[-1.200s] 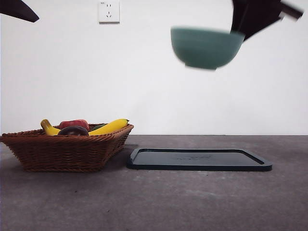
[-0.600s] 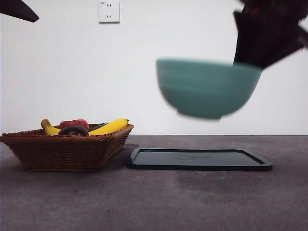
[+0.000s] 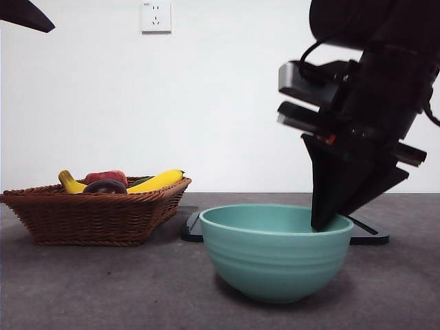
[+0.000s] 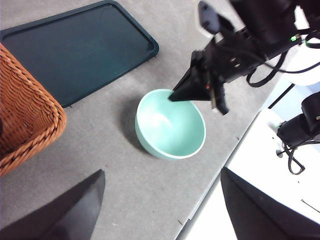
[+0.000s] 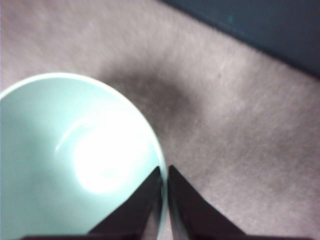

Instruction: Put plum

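Right gripper point(image 3: 323, 223) pinched on bowl point(image 3: 275, 251) rim, bowl on tabletop near tray point(image 3: 368, 237). Release straight, lift clear. Left gripper point(image 4: 160, 210) wide open, empty.

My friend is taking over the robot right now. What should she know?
Right claw: shut on the rim of the green bowl, which sits on the table in front of the dark tray.
Left claw: open, empty, up high over the table.
The plum lies in the wicker basket with the bananas and a red fruit.
Done: bowl set down.
Left: let go of the bowl, pick the plum, put it, probably in the bowl.
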